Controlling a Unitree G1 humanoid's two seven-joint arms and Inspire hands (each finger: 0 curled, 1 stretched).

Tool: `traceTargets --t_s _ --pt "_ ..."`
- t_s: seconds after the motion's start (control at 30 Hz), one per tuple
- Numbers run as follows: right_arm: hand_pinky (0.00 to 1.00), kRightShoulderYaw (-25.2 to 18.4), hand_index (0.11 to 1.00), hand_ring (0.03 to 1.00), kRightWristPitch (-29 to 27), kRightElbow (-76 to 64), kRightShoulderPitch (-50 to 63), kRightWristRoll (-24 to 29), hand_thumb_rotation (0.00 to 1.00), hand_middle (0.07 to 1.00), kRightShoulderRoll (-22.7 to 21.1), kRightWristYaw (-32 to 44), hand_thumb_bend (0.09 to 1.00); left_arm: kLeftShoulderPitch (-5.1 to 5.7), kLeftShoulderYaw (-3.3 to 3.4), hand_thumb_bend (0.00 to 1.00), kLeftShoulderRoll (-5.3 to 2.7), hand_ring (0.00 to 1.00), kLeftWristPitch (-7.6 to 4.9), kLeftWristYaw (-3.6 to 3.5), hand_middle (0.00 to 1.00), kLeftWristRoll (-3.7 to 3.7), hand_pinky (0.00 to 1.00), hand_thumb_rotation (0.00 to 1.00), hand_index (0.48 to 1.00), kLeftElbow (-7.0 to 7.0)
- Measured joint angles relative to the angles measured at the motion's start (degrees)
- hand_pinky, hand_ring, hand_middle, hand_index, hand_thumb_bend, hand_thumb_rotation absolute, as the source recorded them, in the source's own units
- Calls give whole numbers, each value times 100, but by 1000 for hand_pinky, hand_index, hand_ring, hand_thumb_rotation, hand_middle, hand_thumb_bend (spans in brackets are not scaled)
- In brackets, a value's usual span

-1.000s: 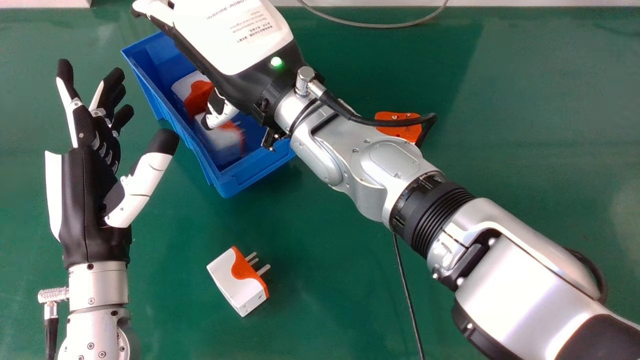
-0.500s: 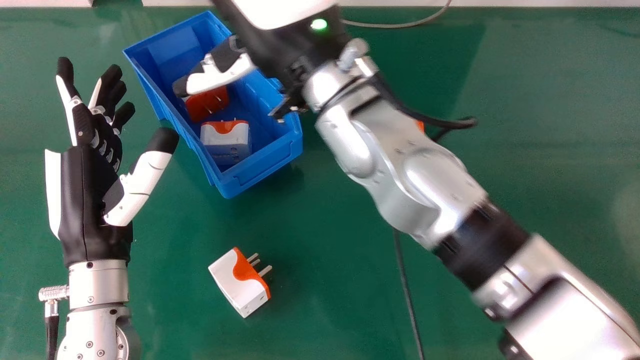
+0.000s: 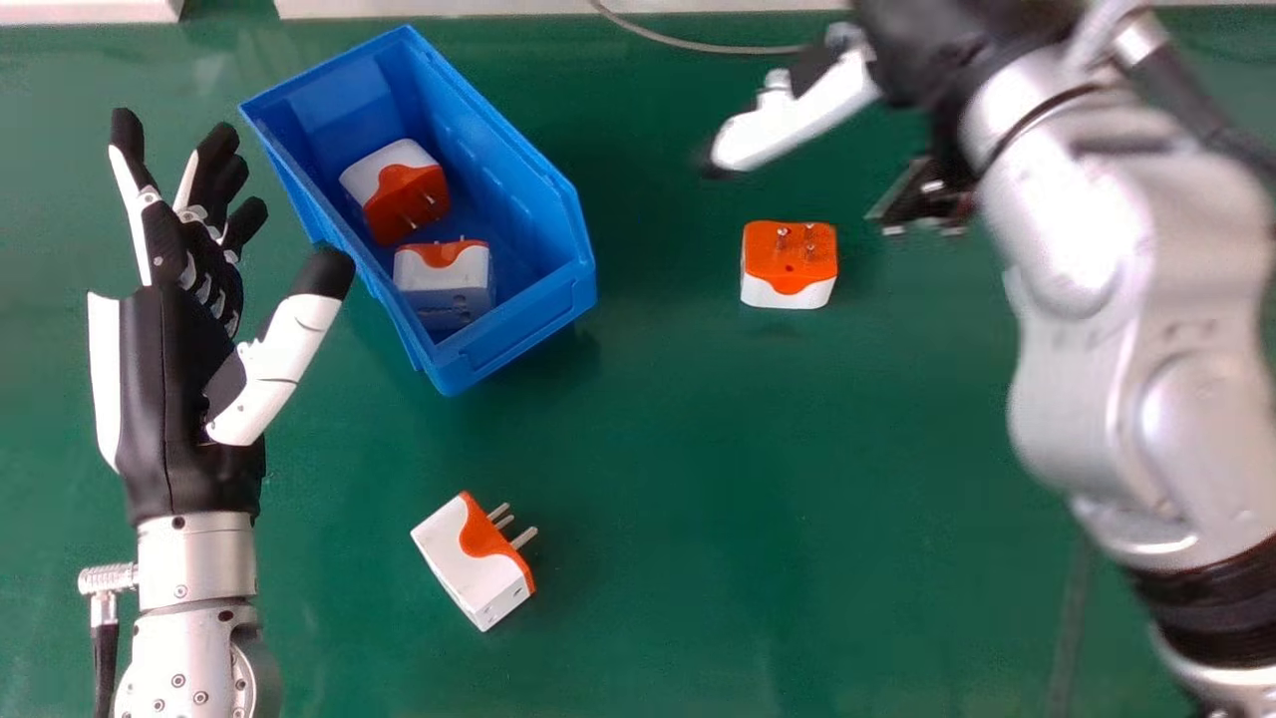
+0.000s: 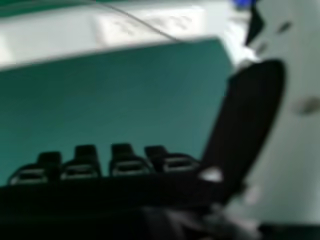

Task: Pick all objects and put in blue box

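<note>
Over the desk [image 3: 698, 479], near an orange-and-white adapter [image 3: 788, 261], the blurred right hand [image 3: 807, 112] seems released; beside the blue box [image 3: 518, 339], the left hand [image 3: 184, 389] is spread.

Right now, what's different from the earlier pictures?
The right hand swung away from over the blue box to the robot's right, uncovering the orange-topped plug on the table. The nearer plug in the box, blurred at first as if just dropped, now lies still. The left hand, the box and the plug nearest the robot stayed put.
</note>
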Motion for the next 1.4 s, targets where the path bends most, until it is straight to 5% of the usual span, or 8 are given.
traceTargets --t_s 0.17,0.37,0.57,0.8,0.87,0.93,1.17,1.4 --pt "1000 48 1000 1000 107 895 -155 78 261 1000 6 513 1000 -2 0 868 -22 933 -12 123 929 178 904 556 912 -1" --pt "1000 340 997 1000 -74 2681 -527 378 234 1000 301 231 1000 13 13 844 -16 935 -81 141 933 183 904 568 922 21" --pt "1000 690 978 1000 -827 4390 -631 891 228 1000 570 -567 1000 20 18 844 0 939 -134 81 937 156 914 557 922 51" --pt "901 843 927 992 -1427 5685 -823 1332 144 996 964 -1526 1000 22 18 835 1 940 -132 -75 939 -34 915 532 924 64" --pt "507 875 854 618 -1566 5863 -858 1415 47 703 995 -1732 906 24 17 839 -1 939 -131 -80 939 -45 913 526 925 63" --pt "414 886 706 510 -1547 6033 -903 1518 24 585 1074 -1907 712 30 18 840 0 938 -130 -92 938 -61 913 524 924 62" --pt "345 925 560 415 -1688 6179 -913 1660 3 489 1191 -2561 547 41 15 833 -3 941 -131 -138 939 -62 917 528 923 62" --pt "324 927 536 400 -1829 6046 -903 2012 0 478 1161 -2485 520 42 16 832 -2 943 -131 -157 942 -71 919 525 924 62"
